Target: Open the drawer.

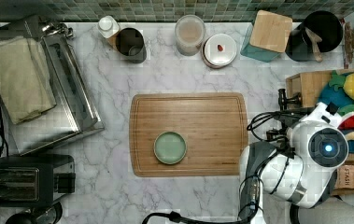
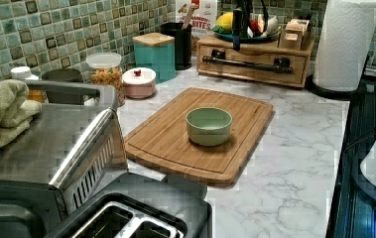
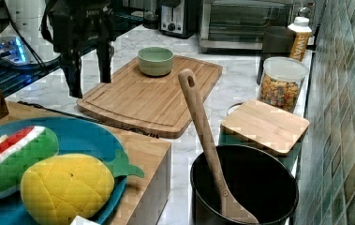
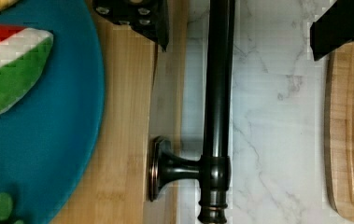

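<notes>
Setting: marble bench [image 2: 294, 163], green tiled wall behind.
Drawer [image 2: 252, 63]: shut, at the bench's far end in the left view, under a blue plate [image 4: 67, 130].
Jaws [image 4: 240, 23]: spread wide, well above the bar handle [image 4: 217, 93], ungripped.
Risk: one finger could catch the drawer top if lowered off-centre.
Writing: "BITES" on a cereal box [image 2: 203, 12].

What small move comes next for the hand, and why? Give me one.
Probably lower the hand straight down until its fingers flank the black bar handle, then close. In the wrist view the fingers are open, one over the drawer top and one over the marble, with the bar between them but well below. The drawer looks shut.
</notes>
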`<state>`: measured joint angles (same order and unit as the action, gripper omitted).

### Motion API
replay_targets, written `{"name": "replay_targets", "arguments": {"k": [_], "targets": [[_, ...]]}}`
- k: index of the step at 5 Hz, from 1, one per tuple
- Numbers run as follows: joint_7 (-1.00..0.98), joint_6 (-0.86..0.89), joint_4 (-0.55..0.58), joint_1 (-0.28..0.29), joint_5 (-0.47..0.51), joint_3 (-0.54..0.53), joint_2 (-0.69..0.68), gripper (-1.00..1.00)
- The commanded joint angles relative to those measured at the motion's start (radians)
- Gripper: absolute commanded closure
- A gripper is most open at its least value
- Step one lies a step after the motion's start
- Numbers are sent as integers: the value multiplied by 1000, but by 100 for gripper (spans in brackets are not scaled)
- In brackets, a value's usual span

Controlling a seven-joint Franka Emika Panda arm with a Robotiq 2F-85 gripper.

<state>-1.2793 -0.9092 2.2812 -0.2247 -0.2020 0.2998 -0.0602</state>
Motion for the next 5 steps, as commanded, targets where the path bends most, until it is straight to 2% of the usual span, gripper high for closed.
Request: {"name": "replay_targets", "arguments": {"k": [1, 2, 3, 5], "targets": [[102, -57, 38, -6, -48, 25, -67, -100], [186, -96, 18, 11, -129, 43, -125, -100], [160, -196, 18, -18, -104, 26, -171, -100], [167, -234, 52, -7, -50, 5, -161, -100]]}}
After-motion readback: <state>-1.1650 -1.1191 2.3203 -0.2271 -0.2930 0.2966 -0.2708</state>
